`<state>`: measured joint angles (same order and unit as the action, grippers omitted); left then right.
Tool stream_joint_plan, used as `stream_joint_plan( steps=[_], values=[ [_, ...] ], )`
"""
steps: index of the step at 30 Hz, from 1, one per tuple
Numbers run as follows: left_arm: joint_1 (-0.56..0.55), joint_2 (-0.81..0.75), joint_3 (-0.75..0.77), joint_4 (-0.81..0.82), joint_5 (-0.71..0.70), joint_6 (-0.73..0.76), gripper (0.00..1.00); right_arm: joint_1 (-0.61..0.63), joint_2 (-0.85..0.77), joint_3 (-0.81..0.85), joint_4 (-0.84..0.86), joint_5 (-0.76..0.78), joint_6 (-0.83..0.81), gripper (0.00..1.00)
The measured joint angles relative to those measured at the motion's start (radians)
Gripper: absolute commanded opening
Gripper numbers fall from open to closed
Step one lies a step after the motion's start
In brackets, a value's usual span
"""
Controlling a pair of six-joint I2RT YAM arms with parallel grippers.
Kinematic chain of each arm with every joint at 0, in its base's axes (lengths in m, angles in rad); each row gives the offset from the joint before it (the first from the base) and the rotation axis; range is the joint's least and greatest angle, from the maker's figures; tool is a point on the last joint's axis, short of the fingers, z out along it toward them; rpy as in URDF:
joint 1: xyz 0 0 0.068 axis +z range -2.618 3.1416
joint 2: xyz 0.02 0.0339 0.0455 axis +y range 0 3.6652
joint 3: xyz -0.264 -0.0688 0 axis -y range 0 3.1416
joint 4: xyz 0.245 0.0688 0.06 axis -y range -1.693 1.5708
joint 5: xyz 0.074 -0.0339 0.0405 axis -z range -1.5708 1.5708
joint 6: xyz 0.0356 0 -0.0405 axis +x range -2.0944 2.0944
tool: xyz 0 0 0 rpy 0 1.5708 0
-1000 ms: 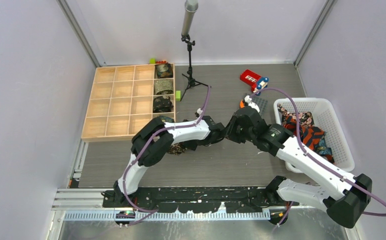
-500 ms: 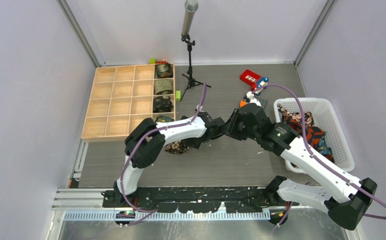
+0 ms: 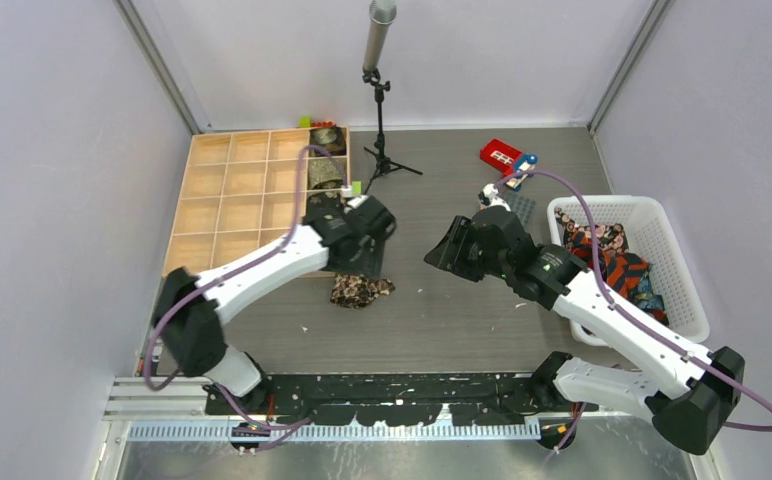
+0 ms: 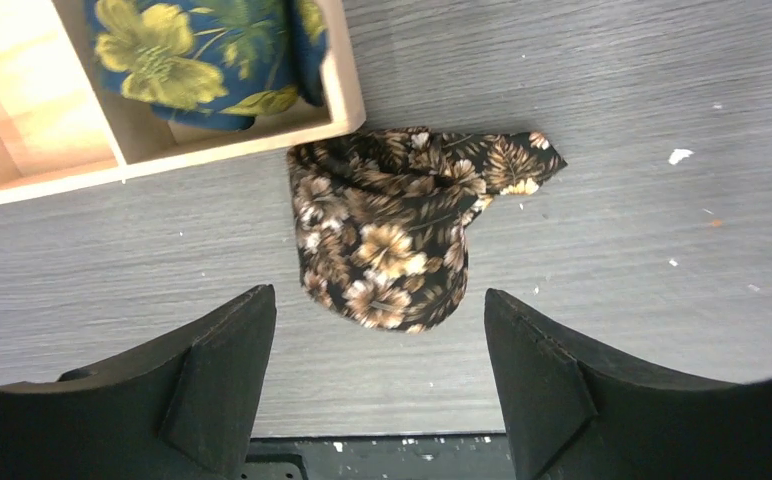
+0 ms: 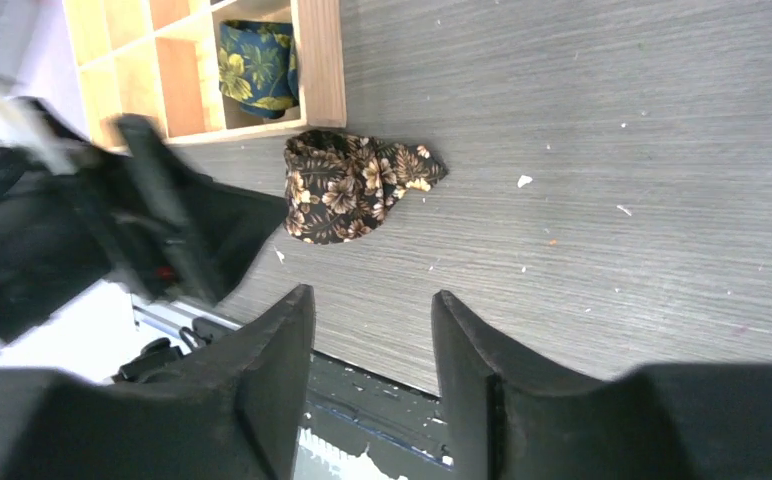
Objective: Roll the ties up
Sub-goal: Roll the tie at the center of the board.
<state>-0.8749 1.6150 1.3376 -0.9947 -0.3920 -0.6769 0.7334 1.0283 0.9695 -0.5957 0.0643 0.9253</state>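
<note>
A brown floral tie [image 3: 360, 290] lies coiled on the grey table, its pointed end sticking out to the right, just below the wooden tray [image 3: 227, 205]. Nothing grips the brown tie [image 4: 392, 240]. My left gripper [image 3: 362, 260] hangs open above the tray's near right corner, and in its wrist view the left gripper [image 4: 377, 296] has the brown tie between and just ahead of its fingers, on the table below. My right gripper [image 3: 440, 255] is open, to the right of the coil; in its own view the right gripper [image 5: 372, 295] holds nothing and the brown tie [image 5: 347, 185] lies ahead of it. More ties [image 3: 617, 260] fill the white basket [image 3: 687, 280].
The tray's right column holds rolled ties [image 3: 328, 173], among them a blue floral one [image 4: 212, 50] in the nearest cell. A microphone stand [image 3: 382, 150] rises behind the tray, with a red object [image 3: 502, 153] at the back right. The table's near edge is a black rail [image 3: 402, 390].
Both grippers hardly moved sideways. The left gripper rose, the right stayed nearly in place and opened wider. The brown tie now lies uncovered.
</note>
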Motion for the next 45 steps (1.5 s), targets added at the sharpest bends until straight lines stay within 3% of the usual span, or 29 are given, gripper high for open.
stream_joint_plan(
  steps=[2,3,14,30,45],
  values=[
    [0.059,-0.105,-0.06,0.031,0.063,0.021,0.74,0.0,0.016,-0.021,0.02,-0.018,0.006,0.75],
    [0.088,-0.152,-0.085,0.041,0.089,0.033,0.73,0.0,0.027,-0.032,0.038,-0.036,0.007,0.77],
    [0.335,-0.417,-0.409,0.182,0.393,0.14,0.48,0.0,0.341,-0.108,0.354,-0.256,0.003,0.82],
    [0.34,-0.301,-0.451,0.42,0.594,0.164,0.37,0.0,0.63,-0.111,0.671,-0.435,-0.091,0.83],
    [0.341,-0.216,-0.467,0.517,0.655,0.152,0.23,0.0,0.712,-0.109,0.785,-0.499,-0.104,0.84]
  ],
)
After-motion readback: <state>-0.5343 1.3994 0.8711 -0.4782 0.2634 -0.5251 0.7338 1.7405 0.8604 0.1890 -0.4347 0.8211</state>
